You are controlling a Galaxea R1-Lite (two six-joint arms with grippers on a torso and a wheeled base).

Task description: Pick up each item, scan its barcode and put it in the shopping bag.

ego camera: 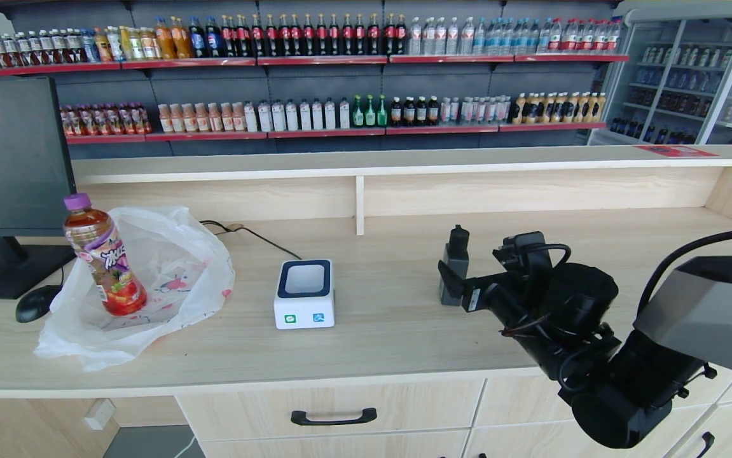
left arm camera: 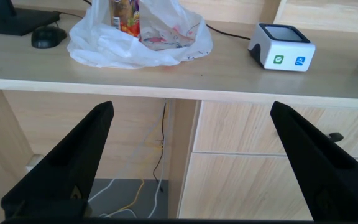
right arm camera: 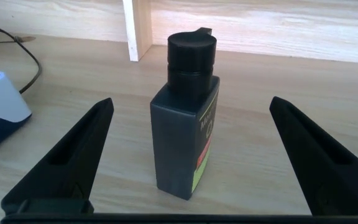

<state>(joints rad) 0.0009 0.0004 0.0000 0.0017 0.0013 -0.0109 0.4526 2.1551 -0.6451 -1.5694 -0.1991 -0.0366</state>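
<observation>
Back wall: dark shelving with red edges, two rows of drink bottles, well behind the work area.

Long pale wooden table with a raised back ledge; drawers with black handles below its front edge.

Black flat monitor on a stand, far left of the table.

Crumpled translucent white plastic shopping bag, left part of the table, just right of the monitor stand, mouth open upward. Inside it, an amber drink bottle with a purple cap and a red-and-purple label, leaning slightly, cap well above the bag's rim.

Right tool: over the right part of the table, wide open, holding nothing. The gap between its fingers lines up with a dark grey flat-sided plastic bottle with a black flip cap. No contact visible. Cannot tell whether the fingers flank the bottle or stop short of it.

Left tool: low, in front of the table and below its top, facing the drawer fronts; spread open and empty.

White cube-shaped barcode scanner with a dark-framed top window: mid-table, between the bag and the dark grey bottle, apart from both.

The dark grey bottle stands upright on the bare table, right of the scanner, unbagged.

Black computer mouse: beside the monitor stand, just beside the bag's left edge.
</observation>
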